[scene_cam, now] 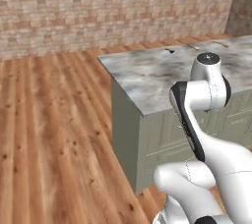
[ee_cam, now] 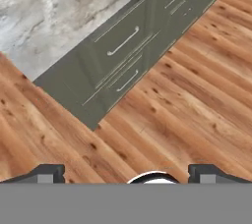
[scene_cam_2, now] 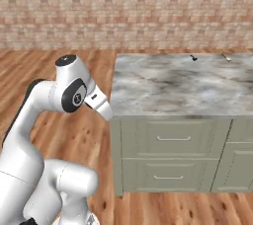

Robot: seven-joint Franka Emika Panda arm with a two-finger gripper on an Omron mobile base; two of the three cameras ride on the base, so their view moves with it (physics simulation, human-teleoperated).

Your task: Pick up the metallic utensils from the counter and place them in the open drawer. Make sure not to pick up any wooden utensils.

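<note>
Brick wall [scene_cam_2: 126, 7] and wood floor [scene_cam: 49, 134] around the marbled counter [scene_cam_2: 178, 86]; arm is up near its left corner, nothing held.

Counter top sits over sage-green cabinet fronts [scene_cam_2: 170, 152] w/ drawer fronts and slim handles, all look closed from the right base view. At far edge of the counter lie small slim utensils: one dark piece [scene_cam_2: 193, 57] and, more to the right, a pale one [scene_cam_2: 226, 57]; in left base view the same dark piece and two pale ones beside it, too small to tell metal from wood. Gripper [ee_cam: 126, 171] looks down at floor just in front of the cabinets, fingertips [ee_cam: 47, 173] spread wide apart, empty between them. Utensils are well apart from the gripper, on the far side of the counter.
</note>
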